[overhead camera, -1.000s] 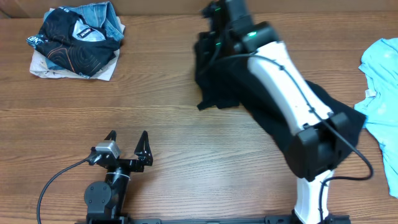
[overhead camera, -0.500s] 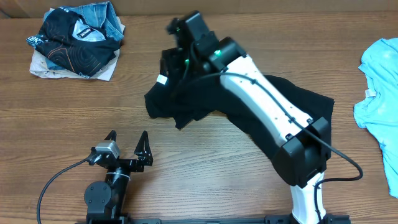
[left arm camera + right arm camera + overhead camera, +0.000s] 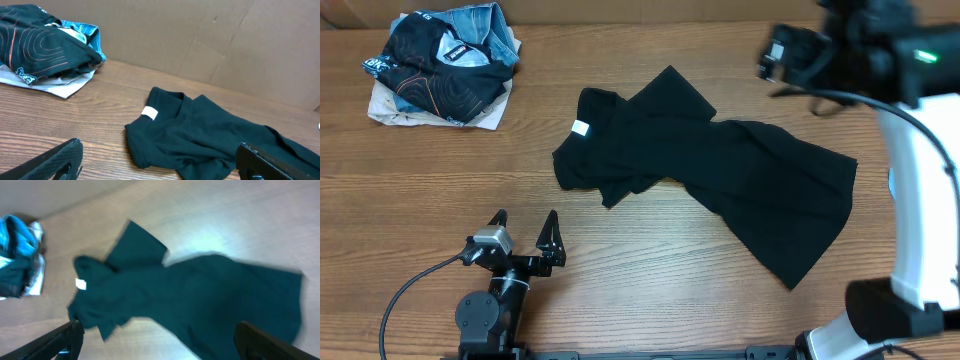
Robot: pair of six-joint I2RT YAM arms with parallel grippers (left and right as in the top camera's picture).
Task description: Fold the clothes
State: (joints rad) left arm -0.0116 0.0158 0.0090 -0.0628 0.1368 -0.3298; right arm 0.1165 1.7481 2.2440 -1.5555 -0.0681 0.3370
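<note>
The brown wood-grain counter (image 3: 650,290) carries a large plain black fabric shirt (image 3: 740,180), lying crumpled across its middle with a small white neck label (image 3: 580,127) facing up, and, well apart at the far left corner, a heap of dark printed and blue garments (image 3: 440,65)

Ahead of the left gripper (image 3: 160,145), fingers spread wide, the black shirt (image 3: 210,140) lies crumpled (white neck label (image 3: 149,113) up); farther ahead-left sits a heap of garments (image 3: 45,45).
</note>
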